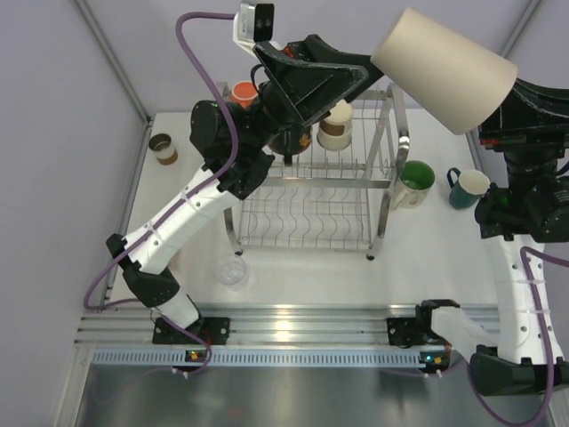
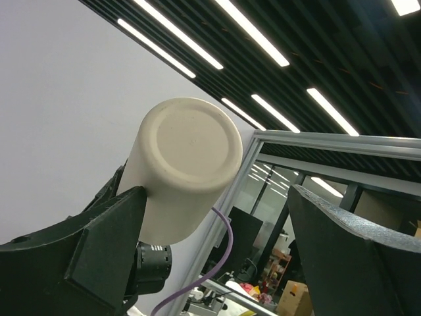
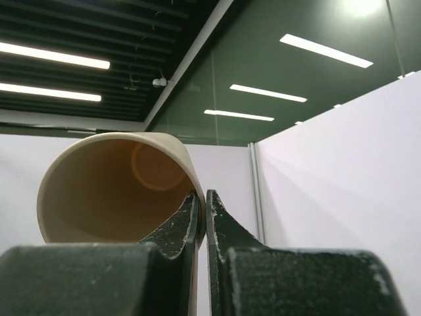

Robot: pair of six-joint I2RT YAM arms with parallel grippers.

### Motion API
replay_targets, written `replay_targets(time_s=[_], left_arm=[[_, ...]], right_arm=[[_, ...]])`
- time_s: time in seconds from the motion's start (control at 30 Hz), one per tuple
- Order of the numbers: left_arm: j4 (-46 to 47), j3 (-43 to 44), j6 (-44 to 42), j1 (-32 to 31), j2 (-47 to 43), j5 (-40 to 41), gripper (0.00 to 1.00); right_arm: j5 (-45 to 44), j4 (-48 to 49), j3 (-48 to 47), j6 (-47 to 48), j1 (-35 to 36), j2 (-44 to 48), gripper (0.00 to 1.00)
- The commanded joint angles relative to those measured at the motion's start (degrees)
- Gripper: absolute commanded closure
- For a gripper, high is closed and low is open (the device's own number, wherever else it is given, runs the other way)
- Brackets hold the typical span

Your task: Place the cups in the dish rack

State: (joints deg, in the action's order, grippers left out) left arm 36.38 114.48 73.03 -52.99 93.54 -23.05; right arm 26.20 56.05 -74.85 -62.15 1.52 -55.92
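My right gripper [image 1: 492,124] [image 3: 202,195] is shut on the rim wall of the tall beige cup [image 1: 444,69] [image 3: 112,184] and holds it high above the table's right side, tilted, its base toward the left arm. My left gripper [image 1: 360,78] [image 2: 217,191] is raised above the dish rack [image 1: 311,209] and stands open. In the left wrist view the beige cup's base [image 2: 187,158] lies by the left finger [image 2: 79,263]. A brown-cream paper cup [image 1: 336,124] and an orange cup [image 1: 244,92] sit at the rack's top tier.
A green mug [image 1: 413,182] and a teal mug [image 1: 466,187] stand right of the rack. A clear cup [image 1: 231,269] sits in front of the rack's left corner. A small brown cup [image 1: 163,148] stands at the far left.
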Motion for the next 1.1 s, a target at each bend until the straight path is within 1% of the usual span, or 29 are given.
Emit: replay_targets(time_s=[0.0,0.17,0.3,0.53,0.57,0.6,0.67,0.7,0.73,0.8,0.83,0.9,1.0,1.07], left_arm=[[5.37,2.42,-1.67,-0.88,1.29,0.46,0.06],[5.28,4.44,-1.05,-0.97,4.1,2.3,0.09],[5.28,3.65,-2.45,-1.06,4.29,4.32,0.12],[5.28,1.19,-6.5,-1.06,2.18,8.02,0.24],[5.28,1.28,-7.2,-1.06,2.09,8.19,0.28],[5.28,1.19,-7.47,-1.06,1.91,8.37,0.38],[5.28,1.01,-7.91,-1.06,1.65,8.55,0.53],[5.11,0.93,-8.34,-0.97,1.56,8.63,0.67],[4.06,0.92,-8.7,-1.06,1.39,8.81,0.74],[3.17,0.66,-9.92,-1.06,1.12,8.98,0.84],[3.08,0.4,-10.1,-1.06,1.03,9.07,0.94],[3.08,-0.48,-10.02,-1.06,0.68,8.81,1.0],[3.08,-1.18,-10.37,-0.97,0.33,7.85,1.0],[3.08,-2.75,-11.33,-0.97,-0.37,7.41,1.0]], right_arm=[[-1.93,2.66,1.02,4.74,2.08,-0.24,1.0],[-1.94,2.05,2.77,9.84,4.98,-0.51,1.0],[-2.11,1.43,4.36,12.75,6.21,0.28,1.0],[-0.54,0.29,7.26,15.3,6.92,1.34,1.0],[0.25,-0.76,7.96,15.91,7.09,1.43,1.0],[0.61,-1.38,8.4,16.44,7.09,1.78,1.0],[1.66,-2.61,9.54,17.67,7.18,1.87,1.0],[2.8,-4.09,9.81,18.29,7.18,1.87,1.0],[3.33,-5.41,9.98,18.81,7.1,1.87,1.0],[3.95,-7.0,10.86,20.22,7.18,1.96,0.98],[3.95,-7.71,11.21,20.49,7.18,2.13,0.96],[3.86,-8.24,12.18,21.37,7.18,2.48,0.94],[3.43,-9.99,12.62,22.86,7.18,3.18,0.92],[2.81,-11.22,12.71,23.65,7.18,3.71,0.88]])
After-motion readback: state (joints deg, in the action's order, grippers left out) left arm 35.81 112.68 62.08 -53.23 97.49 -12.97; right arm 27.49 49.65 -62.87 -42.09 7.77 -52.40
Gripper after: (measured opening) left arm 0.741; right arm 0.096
